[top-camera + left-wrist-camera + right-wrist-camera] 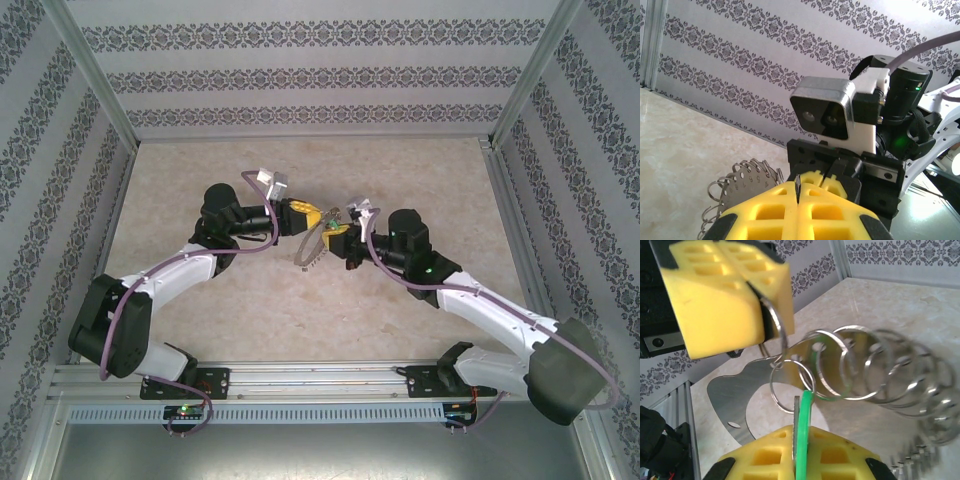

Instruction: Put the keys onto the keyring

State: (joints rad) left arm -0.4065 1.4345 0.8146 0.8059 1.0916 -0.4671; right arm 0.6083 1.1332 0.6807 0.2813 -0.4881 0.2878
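Right wrist view: the right gripper [800, 452] is pinching the green key [804, 415] tight, and the key is poking up among the keyring [860, 365] coils. Opposite, the left gripper [754, 292] is clamping one ring, with the remaining loops trailing away rightward.

The left arm [170, 270] and the right arm [495, 315] are built from white link shells joined by rounded black joint housings. The left end effector [303, 215] and the right end effector [337, 238] are fitted with bright yellow fingers [765, 212] moulded with square hollows. Lilac-grey cables [935, 46] are looped along both arms. A silver-faced camera [822, 107] is carried on a white bracket, and a green light [916, 88] is lit on a black housing.
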